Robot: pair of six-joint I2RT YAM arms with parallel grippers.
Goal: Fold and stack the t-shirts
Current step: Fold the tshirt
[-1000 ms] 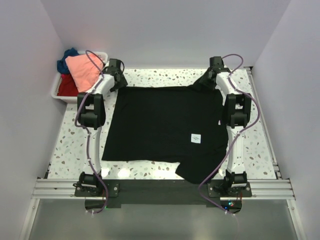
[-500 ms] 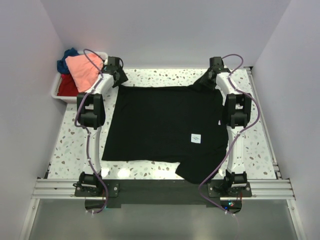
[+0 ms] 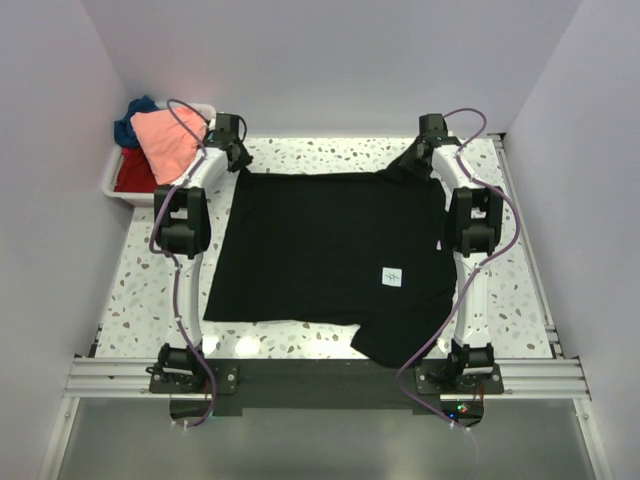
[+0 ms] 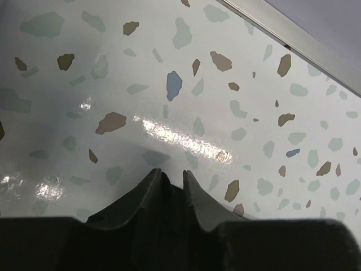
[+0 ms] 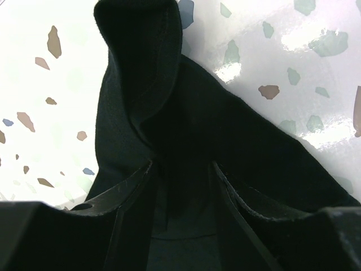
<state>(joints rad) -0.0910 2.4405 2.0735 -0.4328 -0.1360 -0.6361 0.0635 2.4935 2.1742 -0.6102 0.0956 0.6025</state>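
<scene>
- Top external: we saw the black cloth short-sleeved t-shirt (image 3: 320, 250) spread flat across the middle of the speckled terrazzo table (image 3: 150, 290), with its small white neck label (image 3: 392, 277) facing up.
- A rumpled lobe of it lay at the near right, close to the right arm's base.
- The left gripper (image 3: 240, 157) sat at the shirt's far-left corner, and the right gripper (image 3: 412, 160) at its far-right corner.
- Left wrist: the fingertips (image 4: 155, 180) stood close together with only a thin slit between them, bare terrazzo beyond. We could not tell whether any cloth was pinched.
- Right wrist: the fingers (image 5: 127, 192) were part open, with a clear gap between them, over the black shirt.
- The white plastic bin (image 3: 112, 180) stood at the table's far-left corner. It held the salmon-pink t-shirt (image 3: 165, 140) on top, the red t-shirt (image 3: 130, 175) under it and the dark blue t-shirt (image 3: 128, 125) behind.
</scene>
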